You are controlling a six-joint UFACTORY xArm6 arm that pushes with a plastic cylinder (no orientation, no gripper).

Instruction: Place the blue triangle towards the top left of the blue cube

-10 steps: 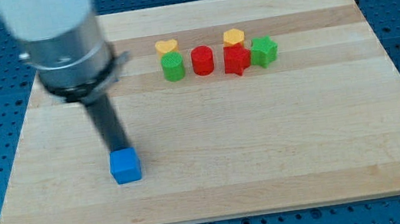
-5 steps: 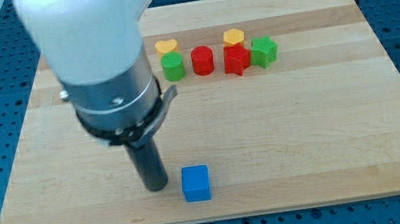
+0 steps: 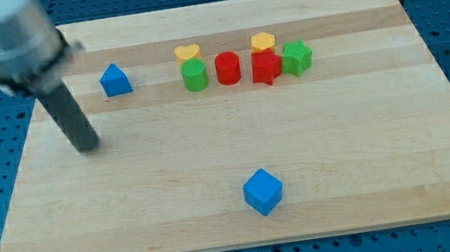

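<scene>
The blue triangle (image 3: 115,79) lies on the wooden board (image 3: 365,134) at the view's upper left. The blue cube (image 3: 262,191) sits near the view's bottom, right of centre, turned at an angle. The blue triangle is far up and to the left of the cube. My tip (image 3: 88,146) rests on the board below and to the left of the blue triangle, apart from it, and far left of the cube.
A cluster stands along the view's top: a yellow heart (image 3: 187,52), a green cylinder (image 3: 195,76), a red cylinder (image 3: 228,67), a yellow block (image 3: 263,42), a red block (image 3: 266,67) and a green block (image 3: 296,57).
The blue cube has slid right along the view's bottom and turned. My tip has swung away to the view's left and up. The blue triangle has come into sight.
</scene>
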